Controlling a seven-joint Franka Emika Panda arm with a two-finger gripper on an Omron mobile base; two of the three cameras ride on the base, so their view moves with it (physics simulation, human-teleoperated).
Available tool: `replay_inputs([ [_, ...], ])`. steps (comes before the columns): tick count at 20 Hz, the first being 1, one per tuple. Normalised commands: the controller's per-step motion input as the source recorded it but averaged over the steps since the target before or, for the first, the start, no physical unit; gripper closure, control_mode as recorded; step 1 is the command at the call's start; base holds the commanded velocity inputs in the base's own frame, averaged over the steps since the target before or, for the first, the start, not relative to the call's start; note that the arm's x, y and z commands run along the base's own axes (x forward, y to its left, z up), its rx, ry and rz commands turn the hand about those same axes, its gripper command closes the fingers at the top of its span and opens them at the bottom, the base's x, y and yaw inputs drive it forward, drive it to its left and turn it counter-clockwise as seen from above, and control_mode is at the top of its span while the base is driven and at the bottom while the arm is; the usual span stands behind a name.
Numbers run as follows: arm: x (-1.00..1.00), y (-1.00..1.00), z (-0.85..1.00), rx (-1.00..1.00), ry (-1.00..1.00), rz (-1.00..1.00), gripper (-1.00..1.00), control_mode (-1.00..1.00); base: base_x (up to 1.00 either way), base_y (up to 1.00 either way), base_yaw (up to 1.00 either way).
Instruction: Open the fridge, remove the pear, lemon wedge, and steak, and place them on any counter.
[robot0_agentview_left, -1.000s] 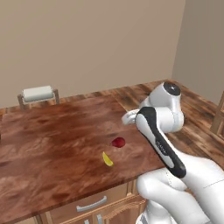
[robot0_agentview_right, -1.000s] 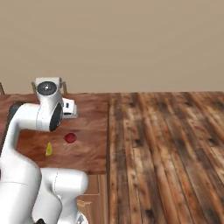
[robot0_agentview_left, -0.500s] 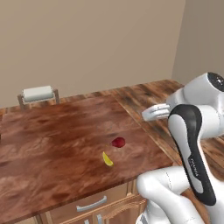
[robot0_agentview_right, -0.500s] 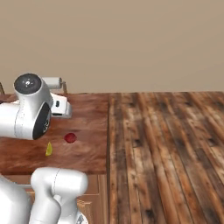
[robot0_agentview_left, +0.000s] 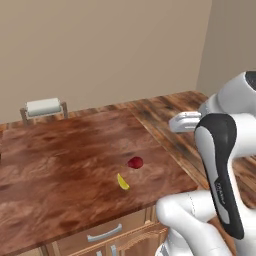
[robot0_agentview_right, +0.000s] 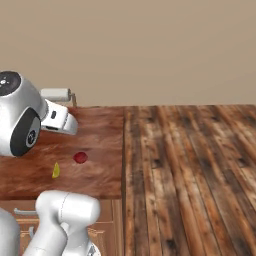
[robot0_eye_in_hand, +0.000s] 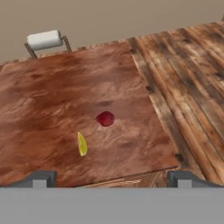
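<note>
Counter already had the steak and, just nearer, the lemon wedge, both toward its right edge. Gripper hung above the near edge, spread wide, carrying nothing. My guess: pear next, so back to the fridge.

- The reddish-brown worktop fills the left side; a plank floor lies to its right
- The red steak and yellow lemon wedge lie near each other, apart
- A paper-towel roll stands at the worktop's back edge; the white arm rises at left
</note>
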Motion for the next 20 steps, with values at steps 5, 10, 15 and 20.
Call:
replay_inputs([
  [5, -0.17, -0.18, -0.04, 0.00, 0.02, -0.04, -1.00, -1.00, 0.00, 0.00, 0.00],
  [10, -0.29, -0.14, 0.00, 0.00, 0.00, 0.00, -1.00, 1.00, -0.10, -0.12, 0.00],
  [15, 0.00, 0.00, 0.00, 0.00, 0.00, 0.00, -1.00, 1.00, -0.40, -0.17, -0.07],
  [20, 0.00, 0.00, 0.00, 0.00, 0.00, 0.00, -1.00, 1.00, -0.34, -0.33, -0.77],
])
